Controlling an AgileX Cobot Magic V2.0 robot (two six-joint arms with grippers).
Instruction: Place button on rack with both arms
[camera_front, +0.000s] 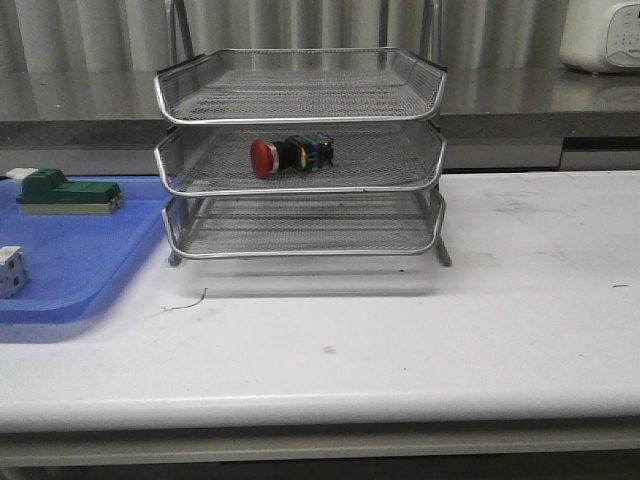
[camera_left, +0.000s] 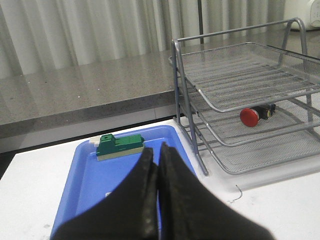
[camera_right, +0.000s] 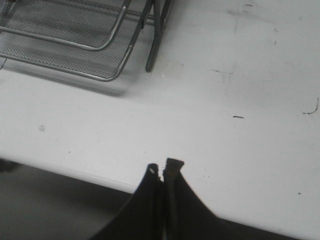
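The button (camera_front: 288, 155), with red cap, black-and-yellow middle and blue rear, lies on its side in the middle tray of the silver wire rack (camera_front: 300, 190). It also shows in the left wrist view (camera_left: 255, 115) inside the rack (camera_left: 235, 105). My left gripper (camera_left: 156, 150) is shut and empty, held over the blue tray, well away from the rack. My right gripper (camera_right: 163, 167) is shut and empty above the table's front edge; the rack's corner (camera_right: 100, 50) is far from it. Neither arm shows in the front view.
A flat blue tray (camera_front: 80, 260) lies left of the rack and holds a green-and-beige block (camera_front: 65, 192) and a white cube (camera_front: 10, 271). It also shows in the left wrist view (camera_left: 95, 180) with the block (camera_left: 120, 145). A grey counter (camera_front: 80, 100) runs behind.
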